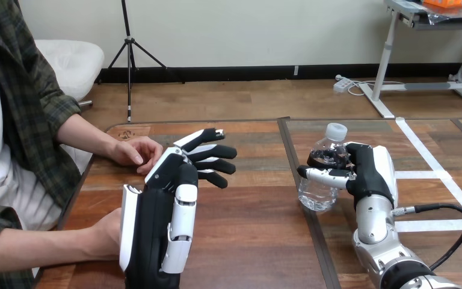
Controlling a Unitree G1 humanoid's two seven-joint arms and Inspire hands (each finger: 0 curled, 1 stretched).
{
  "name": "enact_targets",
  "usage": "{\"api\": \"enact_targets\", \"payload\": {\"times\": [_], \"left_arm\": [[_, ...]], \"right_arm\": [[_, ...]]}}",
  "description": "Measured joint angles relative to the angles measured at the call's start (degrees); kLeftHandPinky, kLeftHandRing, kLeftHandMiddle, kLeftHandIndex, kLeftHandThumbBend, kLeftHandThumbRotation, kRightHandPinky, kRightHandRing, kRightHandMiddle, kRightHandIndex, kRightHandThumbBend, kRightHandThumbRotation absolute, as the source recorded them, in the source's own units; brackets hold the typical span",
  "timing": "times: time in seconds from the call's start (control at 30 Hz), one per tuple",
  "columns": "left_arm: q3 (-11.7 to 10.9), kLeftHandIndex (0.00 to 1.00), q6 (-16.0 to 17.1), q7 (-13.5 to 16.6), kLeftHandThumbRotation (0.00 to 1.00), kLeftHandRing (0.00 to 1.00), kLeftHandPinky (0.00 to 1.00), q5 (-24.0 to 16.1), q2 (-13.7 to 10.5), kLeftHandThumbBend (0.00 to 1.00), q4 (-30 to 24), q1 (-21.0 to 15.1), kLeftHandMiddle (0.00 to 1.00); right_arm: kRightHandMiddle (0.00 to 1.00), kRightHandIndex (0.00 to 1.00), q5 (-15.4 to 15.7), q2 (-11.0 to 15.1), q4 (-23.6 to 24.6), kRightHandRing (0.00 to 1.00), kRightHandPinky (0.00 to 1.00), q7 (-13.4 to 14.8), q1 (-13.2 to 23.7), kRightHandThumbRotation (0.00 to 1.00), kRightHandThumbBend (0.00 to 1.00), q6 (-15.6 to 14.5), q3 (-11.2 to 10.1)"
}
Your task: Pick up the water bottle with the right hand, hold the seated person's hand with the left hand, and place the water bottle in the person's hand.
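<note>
Head view shows right robot hand (367, 171) gripping the water bottle (314, 194).

The right hand (368, 171) has its fingers curled round the upper part of the water bottle (316, 194), which leans slightly over the wooden table (252, 235). Well left of the bottle, the left hand (156, 208) reaches forward with straight fingers. Further left of the bottle, the person's farther hand (135, 152) rests on the table. The person's nearer hand (105, 232) lies just beside the left hand, perhaps touching it.

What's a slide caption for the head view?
Right hand grips the water bottle; left hand open beside the person's nearer hand.
</note>
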State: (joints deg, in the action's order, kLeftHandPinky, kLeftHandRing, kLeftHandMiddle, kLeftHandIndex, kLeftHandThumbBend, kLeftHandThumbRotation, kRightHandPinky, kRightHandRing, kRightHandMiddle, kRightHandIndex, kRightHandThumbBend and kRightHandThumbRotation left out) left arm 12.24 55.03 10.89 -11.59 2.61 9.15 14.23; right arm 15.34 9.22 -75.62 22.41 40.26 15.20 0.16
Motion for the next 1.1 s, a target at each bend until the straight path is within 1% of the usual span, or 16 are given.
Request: {"api": "enact_targets", "payload": {"times": [0.2,0.47,0.73,0.93,1.1], "left_arm": [[0.0,0.69,0.05,0.18,0.96,0.56,0.44,-0.02,0.0,0.16,0.08,0.0,0.62],[0.0,0.69,0.05,0.5,0.96,0.56,0.44,-0.14,0.01,0.15,0.3,-0.01,0.61],[0.0,0.68,0.05,0.56,0.96,0.55,0.44,-0.05,0.0,0.15,0.46,0.0,0.61],[0.0,0.68,0.1,0.56,0.95,0.55,0.44,-0.01,0.0,0.15,0.48,-0.02,0.61],[0.0,0.69,0.18,0.55,0.95,0.56,0.45,0.09,0.0,0.15,0.55,-0.05,0.62]], "right_arm": [[0.52,0.53,0.07,0.03,-0.04,0.47,0.46,-0.02,-0.01,0.0,0.77,0.27,-0.06],[0.51,0.52,0.1,0.1,-0.8,0.47,0.45,-0.19,-0.04,0.0,0.77,2.03,-0.23],[0.5,0.51,0.09,0.15,-1.16,0.45,0.43,-0.35,-0.58,0.0,0.78,5.47,-0.41],[0.49,0.51,0.08,0.15,-1.16,0.44,0.42,-0.35,-0.64,0.0,0.78,7.1,-0.45],[0.49,0.51,0.09,0.2,-1.15,0.44,0.41,-0.35,-0.77,0.0,0.78,9.1,-0.46]]}}
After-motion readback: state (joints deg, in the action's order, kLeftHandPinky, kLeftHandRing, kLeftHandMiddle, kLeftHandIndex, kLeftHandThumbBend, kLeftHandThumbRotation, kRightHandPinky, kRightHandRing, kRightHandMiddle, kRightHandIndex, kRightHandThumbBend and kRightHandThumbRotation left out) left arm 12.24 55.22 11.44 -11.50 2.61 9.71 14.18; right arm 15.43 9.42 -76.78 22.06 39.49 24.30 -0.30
